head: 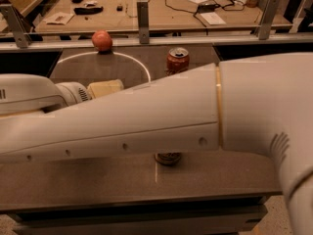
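Note:
My white arm stretches across the whole view from right to left, low over the grey table. The gripper is out of sight, wide open and holding nothing. Behind the arm a red soda can stands upright. A reddish round fruit sits at the table's far edge. A pale yellow block shows just behind the arm's wrist joint. The base of a dark round object peeks out under the arm.
A white circle is marked on the tabletop. A metal rail with posts runs along the far edge. Beyond it stands a wooden bench with cables and papers. The table's front edge is near the bottom.

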`<control>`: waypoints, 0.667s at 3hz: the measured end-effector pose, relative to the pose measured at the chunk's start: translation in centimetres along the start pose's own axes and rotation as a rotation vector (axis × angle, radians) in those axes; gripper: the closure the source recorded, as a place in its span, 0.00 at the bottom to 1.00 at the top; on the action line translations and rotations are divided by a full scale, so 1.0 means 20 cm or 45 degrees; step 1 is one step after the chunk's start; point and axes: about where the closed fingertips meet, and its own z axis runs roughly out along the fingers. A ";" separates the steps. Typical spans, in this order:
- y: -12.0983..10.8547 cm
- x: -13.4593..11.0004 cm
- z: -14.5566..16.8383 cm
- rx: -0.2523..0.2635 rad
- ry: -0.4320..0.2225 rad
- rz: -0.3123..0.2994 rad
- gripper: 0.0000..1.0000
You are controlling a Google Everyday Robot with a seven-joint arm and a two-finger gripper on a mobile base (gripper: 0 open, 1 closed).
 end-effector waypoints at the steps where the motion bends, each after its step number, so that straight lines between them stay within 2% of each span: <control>1: -0.15 -0.08 0.08 0.228 -0.140 -0.020 0.00; 2: -0.30 -0.20 0.07 0.379 -0.333 -0.060 0.00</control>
